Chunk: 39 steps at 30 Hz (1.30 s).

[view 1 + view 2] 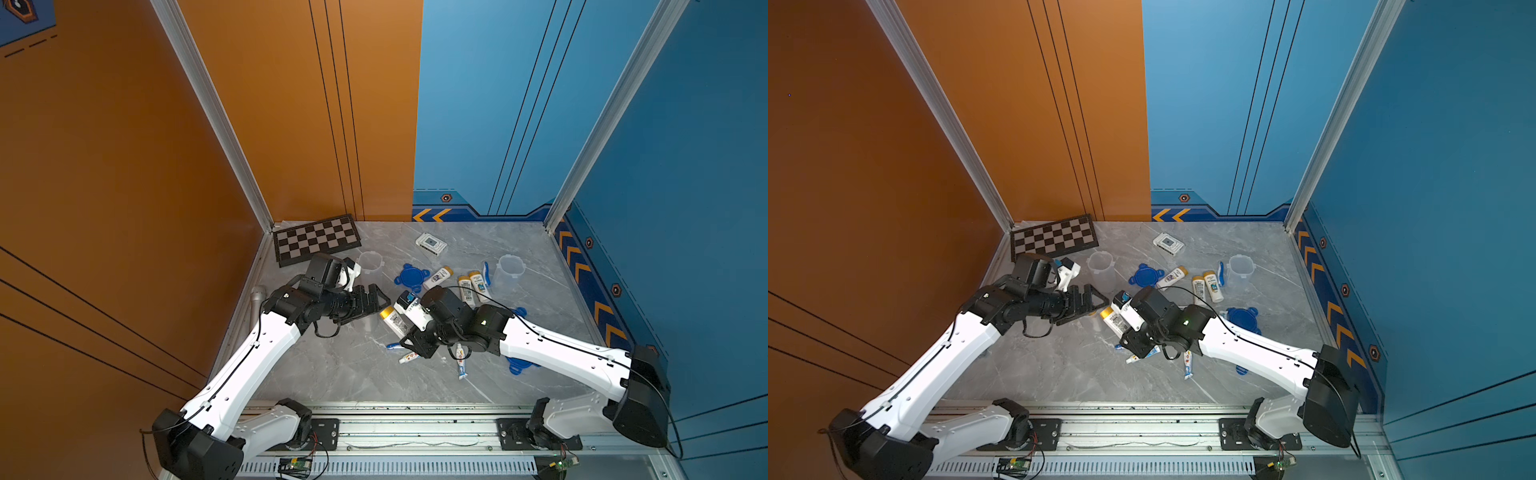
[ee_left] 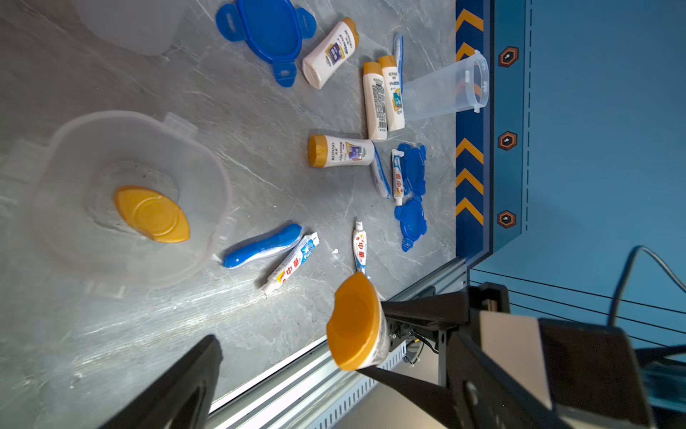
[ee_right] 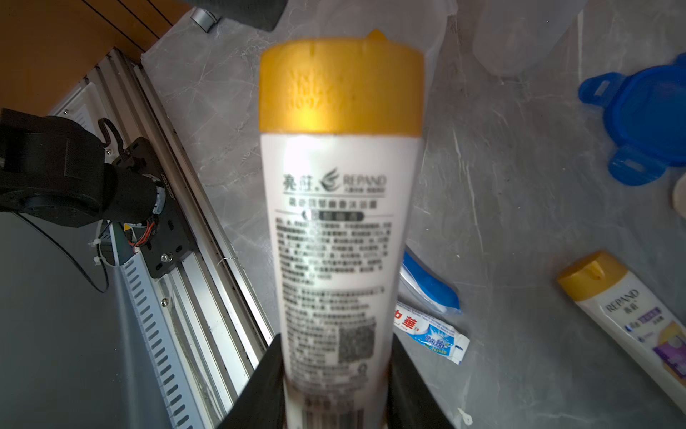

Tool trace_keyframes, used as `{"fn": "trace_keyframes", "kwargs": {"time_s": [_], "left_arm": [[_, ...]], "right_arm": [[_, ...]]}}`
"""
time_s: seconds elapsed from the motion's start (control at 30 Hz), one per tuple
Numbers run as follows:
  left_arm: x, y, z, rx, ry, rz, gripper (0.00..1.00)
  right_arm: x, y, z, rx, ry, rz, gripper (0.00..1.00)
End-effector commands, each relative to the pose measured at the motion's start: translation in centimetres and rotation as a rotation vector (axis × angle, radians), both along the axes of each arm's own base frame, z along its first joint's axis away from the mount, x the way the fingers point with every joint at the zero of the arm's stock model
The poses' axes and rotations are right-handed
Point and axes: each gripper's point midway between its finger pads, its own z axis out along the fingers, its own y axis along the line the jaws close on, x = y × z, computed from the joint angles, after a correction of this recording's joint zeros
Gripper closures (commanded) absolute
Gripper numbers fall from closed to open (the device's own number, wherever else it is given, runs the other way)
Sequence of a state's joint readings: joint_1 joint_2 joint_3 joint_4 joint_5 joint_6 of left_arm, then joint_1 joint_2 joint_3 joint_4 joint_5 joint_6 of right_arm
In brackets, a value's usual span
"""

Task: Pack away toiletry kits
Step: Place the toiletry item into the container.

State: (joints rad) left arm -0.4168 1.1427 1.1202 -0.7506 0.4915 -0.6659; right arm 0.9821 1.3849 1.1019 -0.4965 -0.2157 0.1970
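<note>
My right gripper (image 3: 336, 358) is shut on the lower body of a white gold-capped bottle (image 3: 339, 208), held off the table with its cap toward my left gripper (image 1: 376, 300). The left gripper stands open above a clear cup (image 2: 208, 178), in which another gold-capped bottle (image 2: 152, 213) stands upright. Most of that cup is hidden in both top views. Several more bottles (image 1: 438, 276), three toothpaste tubes (image 1: 460, 362), three toothbrushes (image 2: 261, 246) and blue lids (image 1: 411, 276) lie scattered on the table. Two other clear cups (image 1: 509, 270) stand farther back.
A chessboard (image 1: 316, 239) lies at the back left corner, and a flat white box (image 1: 431, 243) sits at the back centre. A grey microphone (image 1: 255, 299) lies along the left wall. The metal rail (image 1: 415, 428) runs along the front edge.
</note>
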Motion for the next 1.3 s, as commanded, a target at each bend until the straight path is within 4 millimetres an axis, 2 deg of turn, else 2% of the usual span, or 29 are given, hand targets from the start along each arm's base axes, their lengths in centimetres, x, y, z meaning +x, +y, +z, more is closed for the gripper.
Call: {"fn": "trace_keyframes", "kwargs": {"time_s": [0.0, 0.23, 0.3, 0.37, 0.47, 0.7, 0.77, 0.83, 0.93, 1.0, 1.13, 1.27], "left_arm": [[-0.7, -1.6, 0.3, -0.070, 0.005, -0.068, 0.09], [-1.1, -2.7, -1.0, -0.080, 0.029, -0.107, 0.24], [-1.1, -2.8, -1.5, -0.086, 0.039, -0.107, 0.31], [-0.9, -3.0, -1.2, -0.103, 0.032, -0.107, 0.37], [-0.9, -3.1, -1.3, -0.106, 0.036, -0.110, 0.50], [-0.7, -2.6, -0.8, -0.102, 0.006, -0.099, 0.92], [-0.5, -1.8, -0.8, -0.075, -0.013, -0.079, 0.97], [-0.2, -0.7, -0.5, -0.021, -0.047, -0.063, 1.00], [0.6, 1.5, 0.3, 0.109, -0.128, -0.014, 1.00], [1.8, 3.4, 1.1, 0.208, -0.205, 0.052, 1.00], [4.3, 6.3, 3.2, 0.365, -0.360, 0.179, 1.00], [6.3, 7.0, 3.7, 0.463, -0.438, 0.224, 1.00]], "right_arm": [[0.1, 1.7, 1.9, 0.071, 0.000, 0.007, 0.82], [0.0, 3.2, 2.5, 0.102, 0.000, 0.033, 0.82], [0.1, 3.4, 2.8, 0.111, -0.003, 0.034, 0.82], [0.1, 3.6, 2.9, 0.115, -0.001, 0.037, 0.82], [0.3, 3.8, 2.8, 0.114, -0.003, 0.034, 0.81], [1.6, 3.5, 2.5, 0.107, -0.005, -0.005, 0.77], [2.1, 3.3, 2.4, 0.100, -0.007, -0.022, 0.70], [2.6, 2.7, 2.2, 0.080, -0.012, -0.054, 0.48], [2.9, 0.8, 1.1, 0.010, -0.010, -0.110, 0.22], [3.3, -1.5, -0.3, -0.062, -0.005, -0.175, 0.16], [3.5, -7.0, -3.2, -0.211, 0.038, -0.334, 0.13], [3.1, -11.3, -4.9, -0.359, 0.080, -0.459, 0.13]]}}
